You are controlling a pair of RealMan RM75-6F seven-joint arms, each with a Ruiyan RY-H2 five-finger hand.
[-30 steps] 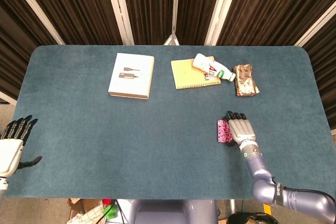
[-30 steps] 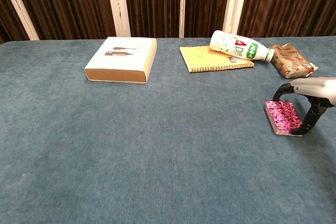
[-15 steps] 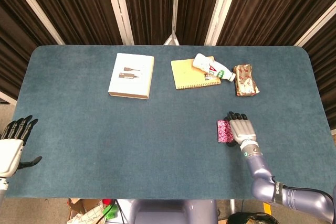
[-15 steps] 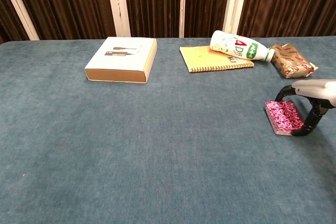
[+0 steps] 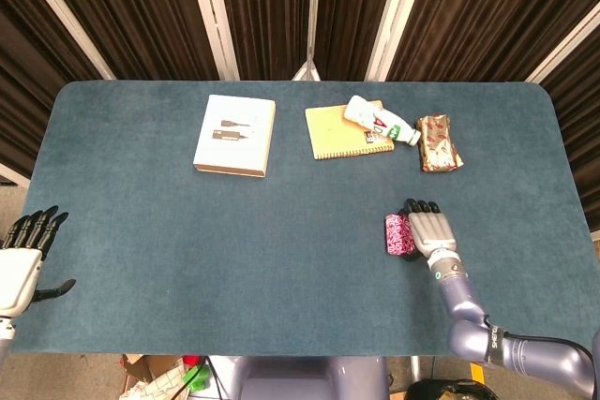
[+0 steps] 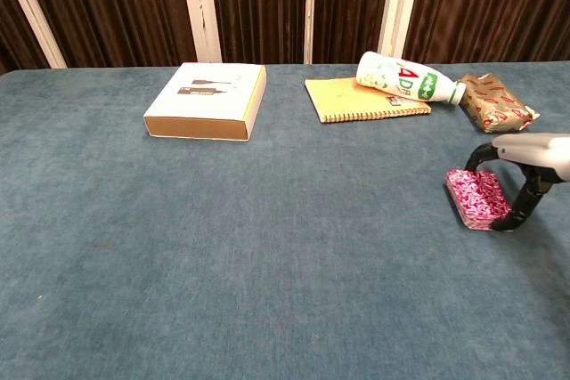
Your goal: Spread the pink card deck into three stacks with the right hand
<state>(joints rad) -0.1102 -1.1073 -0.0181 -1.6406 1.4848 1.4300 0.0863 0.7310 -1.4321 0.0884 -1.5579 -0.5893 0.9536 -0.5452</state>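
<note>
The pink patterned card deck (image 5: 398, 236) (image 6: 476, 196) lies on the blue table at the right front. My right hand (image 5: 431, 231) (image 6: 525, 175) reaches over it from the right and grips it, dark fingers arched across the far edge and the thumb at the near edge. The deck's left side looks slightly raised off the cloth. My left hand (image 5: 21, 264) hovers over the table's left edge with fingers spread and nothing in it; the chest view does not show it.
A white box (image 5: 234, 135) (image 6: 207, 101) sits at the back left. Behind the deck lie a yellow notebook (image 5: 342, 133) (image 6: 356, 100), a toppled white bottle (image 5: 380, 121) (image 6: 405, 77) resting on it, and a brown snack packet (image 5: 439, 142) (image 6: 497, 102).
The deck has shifted slightly left under my right hand and its left side has lifted a little. The left hand has not moved.
</note>
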